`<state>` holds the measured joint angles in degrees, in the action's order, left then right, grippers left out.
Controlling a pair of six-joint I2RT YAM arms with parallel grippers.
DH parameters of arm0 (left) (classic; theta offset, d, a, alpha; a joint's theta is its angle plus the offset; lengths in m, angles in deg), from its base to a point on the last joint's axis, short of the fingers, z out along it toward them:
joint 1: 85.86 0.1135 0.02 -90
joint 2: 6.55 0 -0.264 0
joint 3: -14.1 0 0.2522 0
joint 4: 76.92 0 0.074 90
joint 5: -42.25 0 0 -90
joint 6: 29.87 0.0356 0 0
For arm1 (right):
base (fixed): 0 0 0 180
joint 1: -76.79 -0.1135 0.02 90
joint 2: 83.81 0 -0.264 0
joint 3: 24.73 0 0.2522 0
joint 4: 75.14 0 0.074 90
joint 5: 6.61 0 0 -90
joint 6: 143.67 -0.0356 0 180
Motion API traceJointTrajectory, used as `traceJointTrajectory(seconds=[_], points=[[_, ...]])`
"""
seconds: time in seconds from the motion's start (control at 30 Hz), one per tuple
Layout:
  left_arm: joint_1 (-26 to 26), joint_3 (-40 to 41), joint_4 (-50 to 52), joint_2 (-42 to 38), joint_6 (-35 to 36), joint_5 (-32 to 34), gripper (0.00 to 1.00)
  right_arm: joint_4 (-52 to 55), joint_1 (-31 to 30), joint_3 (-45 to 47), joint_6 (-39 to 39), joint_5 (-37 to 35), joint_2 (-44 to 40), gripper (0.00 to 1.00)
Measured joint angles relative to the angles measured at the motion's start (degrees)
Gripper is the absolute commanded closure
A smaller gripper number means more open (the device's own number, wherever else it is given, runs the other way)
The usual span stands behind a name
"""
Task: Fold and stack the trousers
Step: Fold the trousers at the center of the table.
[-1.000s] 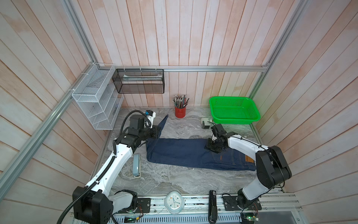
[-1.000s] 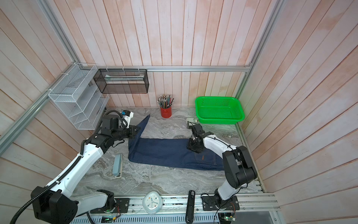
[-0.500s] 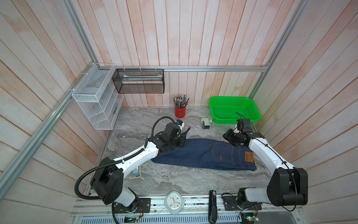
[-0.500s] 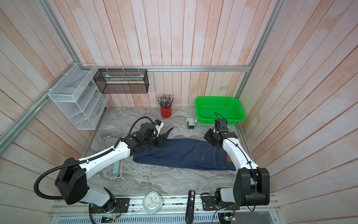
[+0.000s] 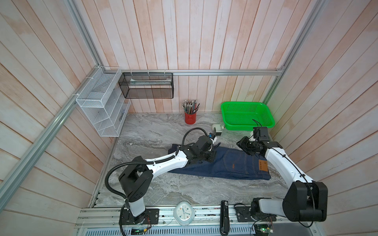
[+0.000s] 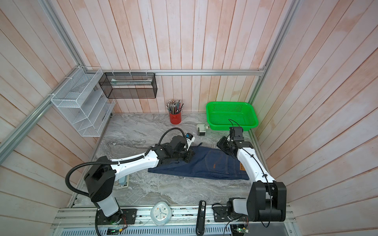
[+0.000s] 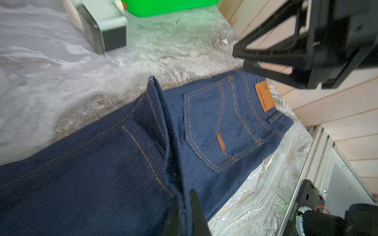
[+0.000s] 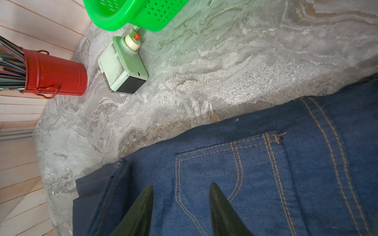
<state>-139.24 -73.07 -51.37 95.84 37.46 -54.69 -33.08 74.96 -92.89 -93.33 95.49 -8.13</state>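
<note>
The grey marble table (image 5: 155,132) carries the trousers (image 5: 235,165) on its right half, near the middle from front to back, lying flat with the waist toward the right wall and a back pocket (image 7: 216,130) facing up. The leg end is doubled back over the rest of the cloth, so the pile is short, with its fold at the left. The left arm (image 5: 163,163) reaches across from the front left, and the left gripper (image 7: 185,204) is clenched on the raised leg hem, a ridge of denim standing up between its fingers just short of the pocket. The right arm (image 5: 282,163) comes up along the waist end, and the right gripper (image 8: 181,186) hangs over the far edge of the seat with its jaws apart and nothing between them; whether its tips touch the denim cannot be told. A green basket (image 5: 243,114) sits in the far right corner, well apart from the trousers. A white wire rack (image 5: 98,106) hangs on the left wall and a black mesh rack (image 5: 147,87) on the back wall. A red cup (image 5: 190,118) of pencils stands by the back wall, with a pale green sharpener (image 5: 217,128) between it and the basket. A clock (image 5: 183,213) lies on the front rail. The tan patch (image 5: 262,166) shows at the waistband beside the right arm
</note>
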Motion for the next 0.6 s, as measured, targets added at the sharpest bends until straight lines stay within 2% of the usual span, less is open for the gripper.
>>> traceJointTrajectory(seconds=[0.27, 0.37, 0.43, 0.53, 0.6], points=[[-2.9, -0.1, 1.9, 3.8, 0.6, -1.4, 1.0, -0.2, 0.0, 0.4, 0.0, 0.9, 0.0, 0.54], [-3.3, 0.0, 2.0, 3.8, 0.6, -1.9, 0.95, -0.3, 0.0, 1.0, 0.0, 1.2, 0.0, 0.54], [-3.5, 0.0, 1.9, 3.8, 0.6, -2.3, 0.85, -0.3, 0.0, 1.1, 0.0, 1.3, 0.0, 0.54], [-3.7, 0.3, 1.9, 3.8, 0.7, -3.0, 0.59, -0.4, 0.0, 1.1, 0.0, 1.6, 0.0, 0.54], [-3.9, 0.4, 2.1, 3.8, 0.6, -3.3, 0.48, -0.4, 0.0, 1.2, 0.0, 1.8, 0.0, 0.54]])
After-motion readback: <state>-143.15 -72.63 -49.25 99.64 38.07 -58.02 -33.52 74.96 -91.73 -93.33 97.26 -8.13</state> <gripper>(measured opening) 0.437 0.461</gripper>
